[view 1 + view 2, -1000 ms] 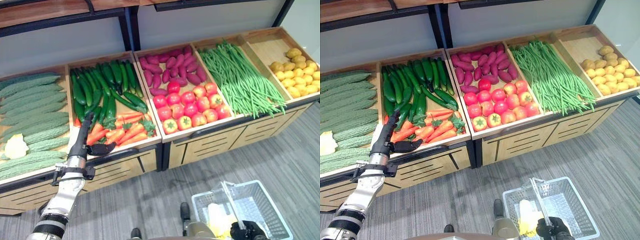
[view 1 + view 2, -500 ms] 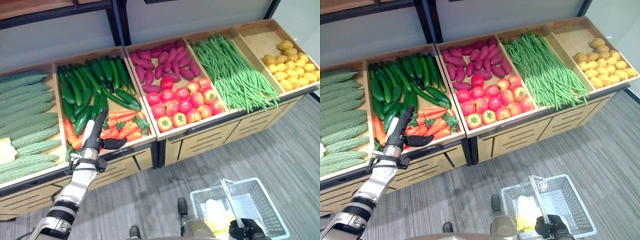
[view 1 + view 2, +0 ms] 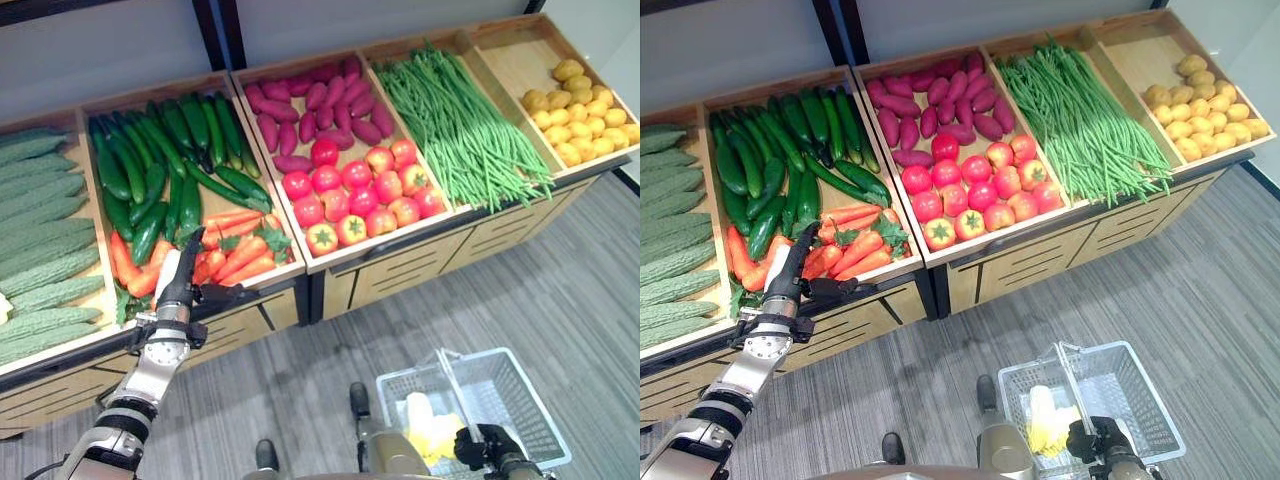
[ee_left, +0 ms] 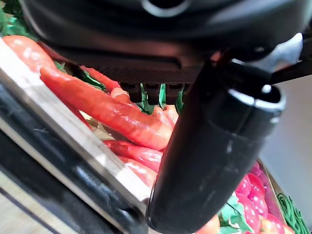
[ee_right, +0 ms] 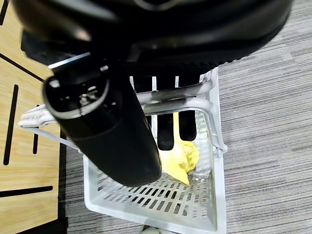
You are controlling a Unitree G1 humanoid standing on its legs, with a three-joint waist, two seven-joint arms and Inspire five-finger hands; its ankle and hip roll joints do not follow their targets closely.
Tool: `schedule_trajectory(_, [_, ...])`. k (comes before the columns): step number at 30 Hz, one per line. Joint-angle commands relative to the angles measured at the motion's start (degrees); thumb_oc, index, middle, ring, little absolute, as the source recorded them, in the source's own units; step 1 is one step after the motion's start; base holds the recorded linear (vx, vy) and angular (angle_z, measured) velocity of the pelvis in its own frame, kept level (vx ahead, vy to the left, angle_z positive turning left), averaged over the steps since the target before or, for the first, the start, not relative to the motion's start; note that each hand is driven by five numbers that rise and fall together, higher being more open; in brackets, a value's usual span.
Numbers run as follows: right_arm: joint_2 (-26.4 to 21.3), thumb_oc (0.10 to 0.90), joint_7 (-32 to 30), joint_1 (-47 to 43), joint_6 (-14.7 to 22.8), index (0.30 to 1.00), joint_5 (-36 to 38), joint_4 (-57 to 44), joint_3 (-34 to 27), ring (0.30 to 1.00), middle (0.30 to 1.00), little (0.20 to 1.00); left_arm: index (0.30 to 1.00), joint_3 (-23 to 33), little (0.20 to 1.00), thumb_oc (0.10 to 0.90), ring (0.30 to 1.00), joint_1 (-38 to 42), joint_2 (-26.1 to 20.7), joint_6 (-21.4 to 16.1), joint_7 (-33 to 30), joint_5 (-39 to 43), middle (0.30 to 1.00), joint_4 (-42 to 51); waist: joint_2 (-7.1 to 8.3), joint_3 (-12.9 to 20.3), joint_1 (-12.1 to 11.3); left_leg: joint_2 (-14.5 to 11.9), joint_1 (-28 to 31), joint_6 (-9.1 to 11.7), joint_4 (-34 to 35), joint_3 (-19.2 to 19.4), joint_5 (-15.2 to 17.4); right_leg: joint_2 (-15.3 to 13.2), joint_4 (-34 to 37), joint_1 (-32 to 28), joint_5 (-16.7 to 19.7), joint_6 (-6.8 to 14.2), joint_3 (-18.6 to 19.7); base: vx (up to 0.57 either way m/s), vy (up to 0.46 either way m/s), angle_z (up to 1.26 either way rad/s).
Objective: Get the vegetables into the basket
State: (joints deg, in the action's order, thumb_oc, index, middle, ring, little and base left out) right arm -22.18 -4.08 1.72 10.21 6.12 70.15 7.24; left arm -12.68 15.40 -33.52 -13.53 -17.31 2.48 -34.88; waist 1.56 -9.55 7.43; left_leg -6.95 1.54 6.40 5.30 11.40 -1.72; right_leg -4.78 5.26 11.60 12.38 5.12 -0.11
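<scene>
Over the carrots at the counter's front edge, the left hand reaches flat with straight fingers, needing to curl around one, while the right hand grips the basket handle.

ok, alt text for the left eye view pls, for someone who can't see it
The robot's left hand reaches with straight fingers over the carrots at the front of a wooden produce stand. Its right hand grips the handle of a white basket on the grey floor, with pale and yellow produce inside. Other bins hold cucumbers, tomatoes, green beans and potatoes.
</scene>
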Motion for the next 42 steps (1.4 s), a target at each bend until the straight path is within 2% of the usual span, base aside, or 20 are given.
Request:
schedule_trajectory(1, [-1.3, 0.4, -1.2, -2.3, 3.3, 0.3, 0.7, -1.8, 2.4, 0.3, 0.3, 0.3, 1.0, -0.4, 1.0, 0.9, 1.0, 8.8, -4.4, -1.0, -1.5, -3.1, 1.0, -3.7, 3.01, 0.1, 0.9, -2.8, -1.7, 1.3, -0.3, -1.6, 0.2, -5.0, -1.0, -1.1, -3.0, 6.2, 2.8, -0.01, 0.004, -0.03])
schedule_trajectory(2, [-1.3, 0.4, -1.4, -2.7, 3.3, 0.3, 1.0, -1.6, 2.5, 0.3, 0.3, 0.3, 1.0, -1.4, 1.0, 0.9, 1.0, 9.6, -4.9, -0.3, -1.4, -4.7, 1.0, -5.8, 2.97, -0.1, 1.0, -2.8, -1.9, 1.3, -0.3, -1.4, 0.1, -4.9, -0.9, -0.8, -2.9, 6.2, 3.0, 0.0, 0.0, 0.0])
schedule_trajectory(3, [-1.5, 0.4, -1.4, -2.9, 3.3, 0.3, 1.0, -1.7, 2.6, 0.3, 0.3, 0.3, 0.478, -2.6, 0.478, 0.527, 0.478, 10.2, -5.7, 0.4, -1.2, -6.3, 0.478, -6.7, 2.93, -0.2, 1.0, -2.9, -2.0, 1.4, -0.3, -1.3, 0.0, -4.8, -1.0, -0.6, -2.9, 6.2, 3.2, 0.0, 0.0, 0.0])
schedule_trajectory(4, [-1.6, 0.4, -1.4, -3.1, 3.4, 0.3, 1.0, -2.0, 2.7, 0.3, 0.3, 0.3, 0.478, -3.4, 0.478, 0.527, 0.478, 10.5, -6.5, 0.6, -1.0, -8.2, 0.478, -7.5, 2.93, -0.4, 1.1, -2.9, -2.0, 1.4, -0.3, -1.2, 0.0, -4.8, -1.0, -0.5, -2.8, 6.2, 3.3, 0.0, 0.0, 0.0])
schedule_trajectory(5, [-1.7, 0.4, -1.5, -3.3, 3.4, 0.3, 1.0, -2.0, 2.6, 0.3, 0.3, 0.3, 0.3, -4.2, 0.3, 0.4, 0.3, 10.9, -6.9, 0.9, -0.9, -9.1, 0.3, -7.9, 2.89, -0.5, 1.1, -2.9, -2.0, 1.4, -0.3, -1.1, 0.0, -4.7, -1.0, -0.3, -2.8, 6.2, 3.3, 0.0, 0.0, 0.0])
schedule_trajectory(7, [-2.1, 0.4, -1.6, -3.7, 3.4, 0.3, 0.9, -1.8, 2.7, 0.3, 0.3, 0.3, 0.3, -5.8, 0.3, 0.4, 0.3, 11.3, -7.6, 1.1, 0.0, -11.4, 0.3, -10.5, 2.81, -0.7, 1.3, -3.0, -2.0, 1.4, -0.3, -0.9, 0.0, -4.7, -1.0, -0.2, -2.7, 6.2, 3.4, 0.0, 0.0, 0.0])
schedule_trajectory(17, [-2.2, 0.4, -1.9, -3.8, 3.9, 0.3, 0.8, -1.8, 2.9, 0.3, 0.3, 0.3, 0.3, -8.2, 0.3, 0.4, 0.3, 12.5, -7.8, 1.8, -1.2, -16.1, 0.3, -12.0, 2.69, -1.0, 1.5, -3.1, -1.5, 1.5, -0.3, -0.3, 0.3, -4.6, -0.7, -0.3, -2.6, 6.3, 3.9, 0.0, 0.001, -0.02])
schedule_trajectory(27, [-2.0, 0.4, -2.1, -3.1, 4.0, 0.3, 0.7, -1.5, 2.8, 0.3, 0.3, 0.3, 0.3, -7.1, 0.3, 0.4, 0.3, 13.1, -8.1, 2.5, -3.2, -17.1, 0.3, -12.9, 2.88, -0.9, 1.7, -3.0, -0.2, 1.6, -0.3, 0.1, 0.7, -4.7, -0.7, -1.3, -2.8, 6.4, 3.8, 0.0, 0.002, -0.01])
schedule_trajectory(34, [-1.5, 0.4, -2.2, -2.1, 4.2, 0.3, 0.7, -1.2, 2.6, 0.3, 0.3, 0.3, 0.3, -4.0, 0.3, 0.4, 0.3, 15.3, -9.1, 2.1, -8.4, -16.1, 0.3, -8.1, 3.16, 0.0, 1.5, -3.0, 0.6, 1.6, -0.3, -0.2, 1.0, -4.8, -0.7, -2.5, -3.3, 6.5, 3.2, 0.0, 0.0, 0.0])
schedule_trajectory(38, [-0.2, 0.4, -2.9, -1.5, 4.2, 0.3, 0.8, -0.8, 3.2, 0.3, 0.3, 0.3, 0.3, 2.1, 0.3, 0.4, 0.3, 17.7, -8.4, 0.3, -16.5, -12.2, 0.3, 1.8, 3.73, 1.4, 1.2, -3.0, 1.5, 1.7, -0.3, -0.6, 1.4, -4.9, -0.7, -3.9, -3.9, 6.4, 2.7, 0.05, -0.019, 0.01])
schedule_trajectory(42, [0.2, 0.4, -2.9, -1.3, 3.7, 0.3, 0.5, -0.9, 3.8, 0.3, 0.3, 0.3, 0.3, 4.8, 0.3, 0.4, 0.3, 17.7, -6.8, -1.2, -17.6, -8.8, 0.3, 7.3, 3.94, 2.3, 1.4, -2.9, 2.2, 1.7, -0.3, -0.5, 1.8, -5.0, -0.7, -4.4, -4.1, 6.4, 2.8, 0.01, -0.002, 0.01])
